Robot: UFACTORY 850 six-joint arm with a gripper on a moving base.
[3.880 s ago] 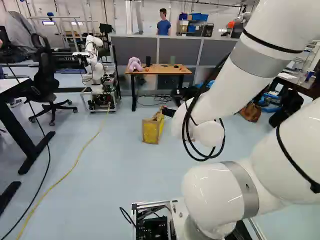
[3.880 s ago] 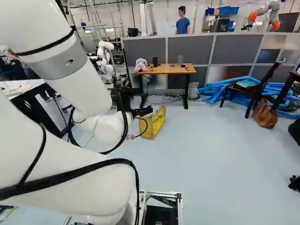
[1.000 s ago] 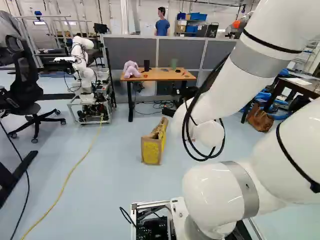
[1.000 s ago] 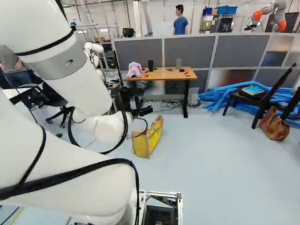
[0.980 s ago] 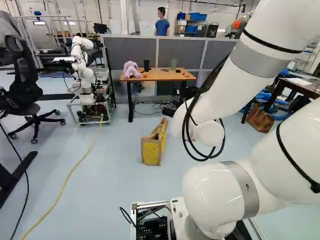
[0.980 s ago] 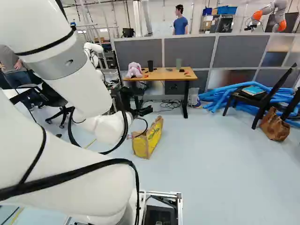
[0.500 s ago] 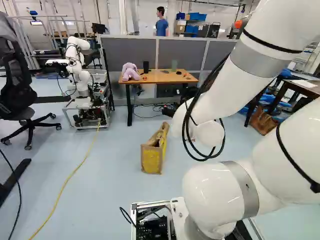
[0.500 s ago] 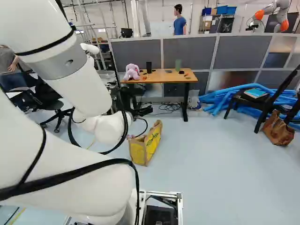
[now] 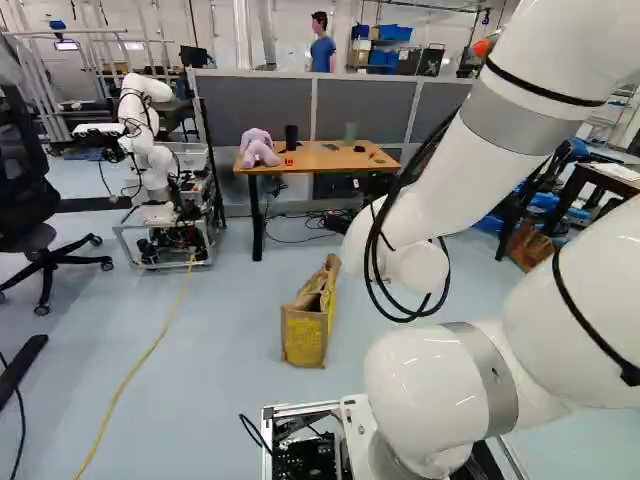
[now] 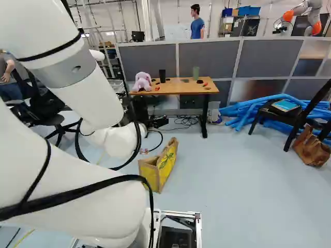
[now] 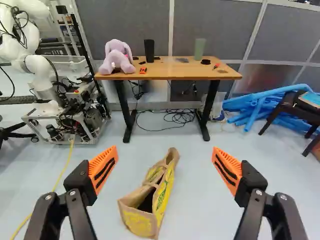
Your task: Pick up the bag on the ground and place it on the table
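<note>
1. The bag (image 11: 164,195) stands on the floor (image 11: 190,170), short of the table (image 11: 175,73) and well apart from it. It is tan with yellow panels, and in the wrist view it lies in the gap between the two fingers, beyond their reach.
2. Its mouth gapes at the near end, showing a dark hollow (what is inside, if anything, I cannot tell), and a tan strap crosses the top.
3. The gripper (image 10: 157,122) has its fingers spread wide, orange pads (image 11: 103,167) facing each other, neither touching the bag.
4. On the table sit a purple plush toy (image 11: 116,56), a tall black cup (image 11: 149,50) and a green cup (image 11: 200,48) (contents of both hidden), along with small red and black bits.
5. A pale see-through tub (image 10: 214,109) is beside a table leg (its contents are too small to make out).
6. A brown handbag (image 10: 312,150) slumps on the floor near a dark chair (image 10: 309,116), which has a blue book (image 10: 285,105) on its seat.
7. Behind the partition (image 9: 365,108), blue bins (image 9: 392,32) stand on shelves (insides not visible).
</note>
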